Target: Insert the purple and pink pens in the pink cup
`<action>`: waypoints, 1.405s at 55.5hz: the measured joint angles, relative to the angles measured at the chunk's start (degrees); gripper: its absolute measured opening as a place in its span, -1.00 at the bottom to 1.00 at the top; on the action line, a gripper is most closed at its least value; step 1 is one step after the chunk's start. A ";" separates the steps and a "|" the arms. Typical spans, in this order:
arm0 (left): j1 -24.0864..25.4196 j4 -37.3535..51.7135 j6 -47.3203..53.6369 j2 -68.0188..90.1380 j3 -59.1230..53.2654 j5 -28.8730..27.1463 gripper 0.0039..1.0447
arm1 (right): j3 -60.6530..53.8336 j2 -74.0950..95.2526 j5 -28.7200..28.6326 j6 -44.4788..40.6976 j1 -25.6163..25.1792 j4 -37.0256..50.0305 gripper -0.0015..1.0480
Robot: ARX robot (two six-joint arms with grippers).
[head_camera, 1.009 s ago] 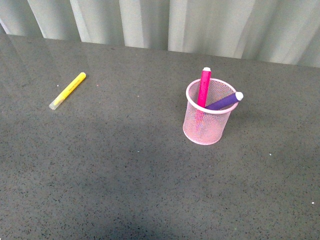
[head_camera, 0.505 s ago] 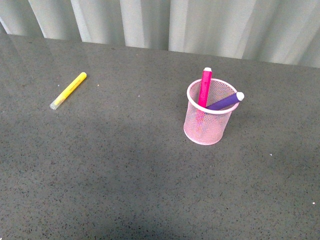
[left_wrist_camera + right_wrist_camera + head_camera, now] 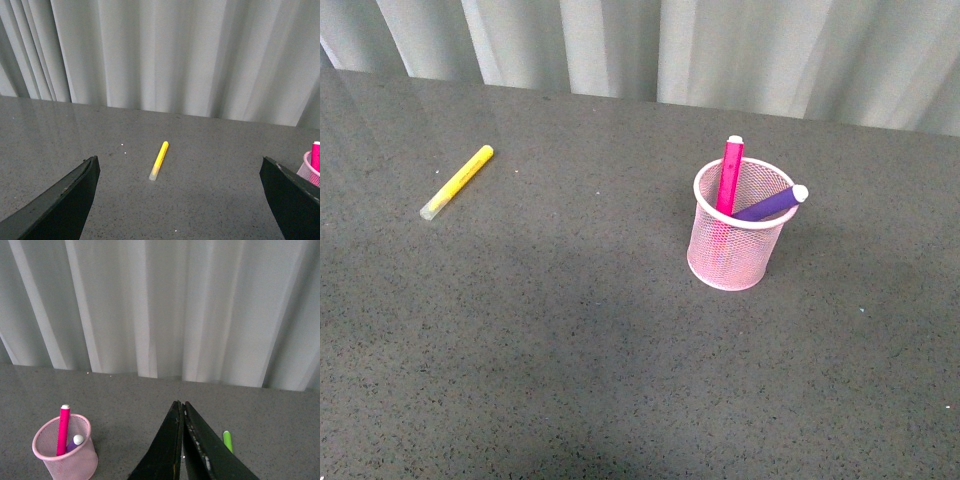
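The pink cup (image 3: 736, 236) stands upright on the dark table, right of centre in the front view. Inside it the pink pen (image 3: 729, 175) leans against the far rim and the purple pen (image 3: 770, 204) slants out over the right rim. The right wrist view also shows the pink cup (image 3: 67, 454) holding the pink pen (image 3: 63, 429) and the purple pen (image 3: 76, 441). My right gripper (image 3: 181, 404) is shut with nothing in it, away from the cup. My left gripper (image 3: 180, 167) is open and empty, with an edge of the pink cup (image 3: 312, 170) beside one finger. Neither arm appears in the front view.
A yellow marker (image 3: 457, 181) lies on the table at the far left, also seen as the yellow marker (image 3: 159, 160) between my left fingers' spread. A green marker (image 3: 228, 441) lies beyond my right gripper. A pale curtain (image 3: 720, 45) backs the table.
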 joint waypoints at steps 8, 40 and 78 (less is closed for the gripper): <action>0.00 0.00 0.00 0.00 0.00 0.00 0.88 | -1.68 -3.08 0.02 -0.15 0.00 -0.90 -0.93; 0.00 0.00 0.00 0.00 0.00 0.00 0.88 | -5.84 -13.57 0.07 -0.15 0.00 -5.97 -0.93; 0.00 0.00 0.00 -0.04 0.00 0.00 0.88 | -5.77 -27.69 0.02 -0.13 0.00 -20.33 -0.93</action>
